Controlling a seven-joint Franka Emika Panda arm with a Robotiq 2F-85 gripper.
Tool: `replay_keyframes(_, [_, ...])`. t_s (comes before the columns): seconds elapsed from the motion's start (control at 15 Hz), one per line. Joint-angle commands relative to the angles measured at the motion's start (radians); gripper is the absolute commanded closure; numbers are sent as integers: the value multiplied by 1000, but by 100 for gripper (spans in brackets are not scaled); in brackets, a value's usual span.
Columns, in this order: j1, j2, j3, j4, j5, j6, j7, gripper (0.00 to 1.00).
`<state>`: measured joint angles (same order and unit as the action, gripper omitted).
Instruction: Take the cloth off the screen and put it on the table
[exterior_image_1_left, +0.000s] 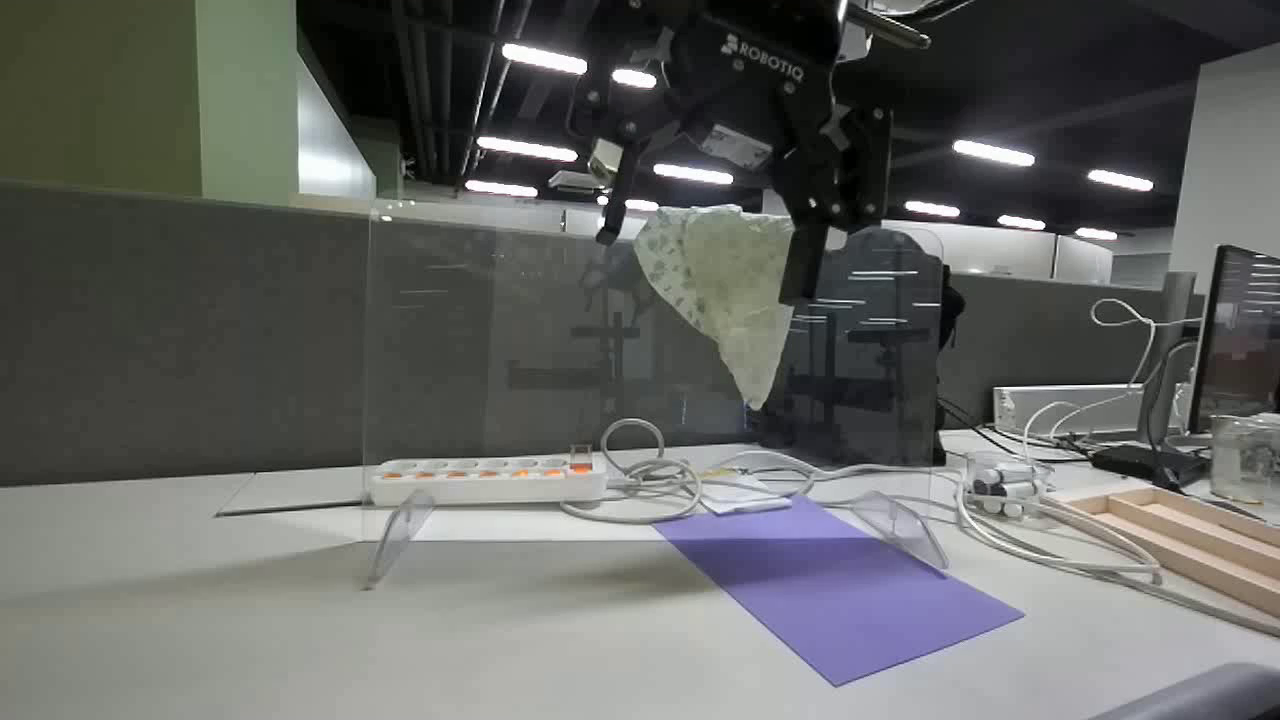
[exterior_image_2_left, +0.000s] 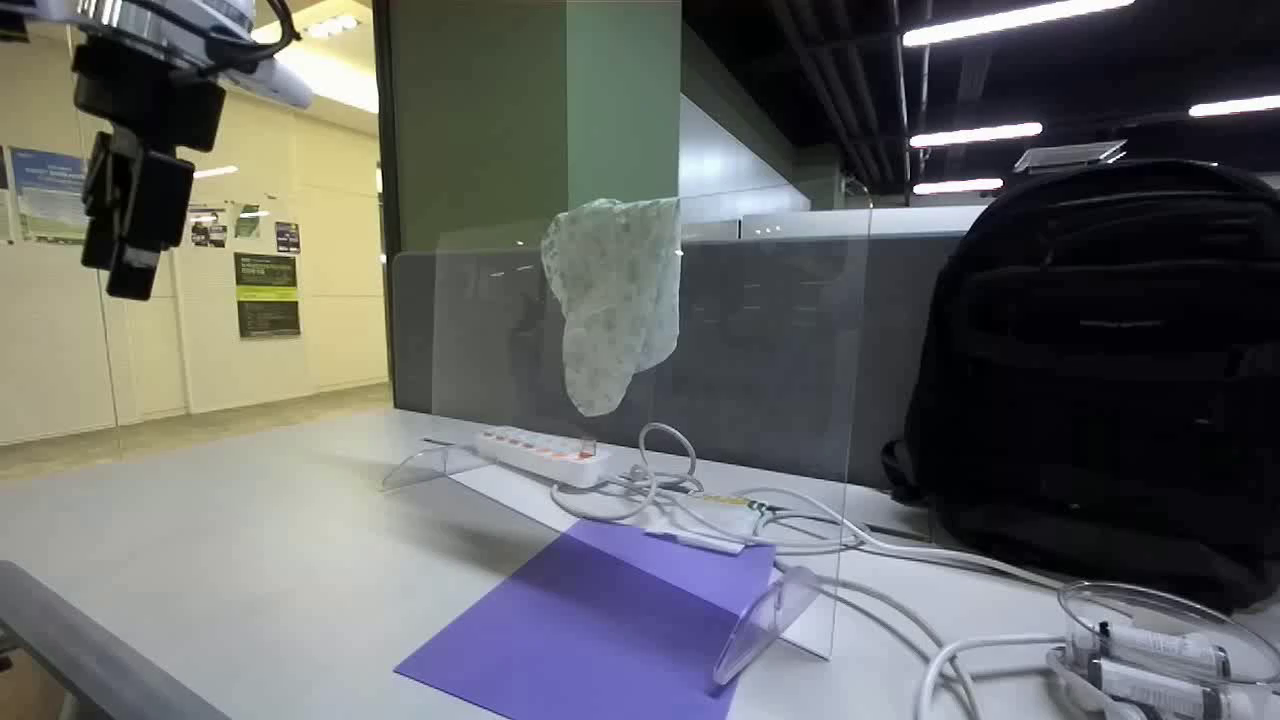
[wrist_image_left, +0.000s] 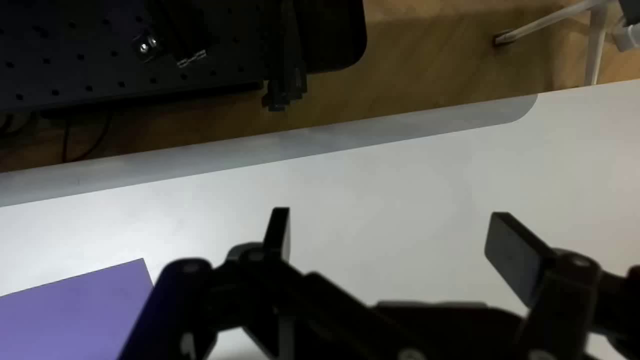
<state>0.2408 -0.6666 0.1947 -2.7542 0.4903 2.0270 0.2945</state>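
Clear feet (exterior_image_2_left: 766, 628) hold the screen (exterior_image_2_left: 765, 340) upright, its top bearing the cloth (exterior_image_2_left: 615, 300), while the gripper (wrist_image_left: 390, 225) (spread wide, empty) hovers apart.

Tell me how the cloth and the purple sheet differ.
The cloth is pale and speckled; the purple sheet is one plain colour. The cloth hangs over the screen; the purple sheet lies flat on the table. The cloth is rumpled, the purple sheet smooth. In common: the open gripper holds neither.

White letters on the black, two-fingered gripper (exterior_image_1_left: 703, 267) read "ROBOTIQ". Print on the rectangular, black-and-green wall poster (exterior_image_2_left: 267, 295) and the bulky, black fabric backpack (exterior_image_2_left: 1100, 380) is too small to read.
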Motion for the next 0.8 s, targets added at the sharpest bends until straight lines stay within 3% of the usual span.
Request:
replay_keyframes(0.0, [-7,0,6,2,3,-4,-3,0])
replay_keyframes(0.73, [-21,-4,6,-7,-2,15,6,0])
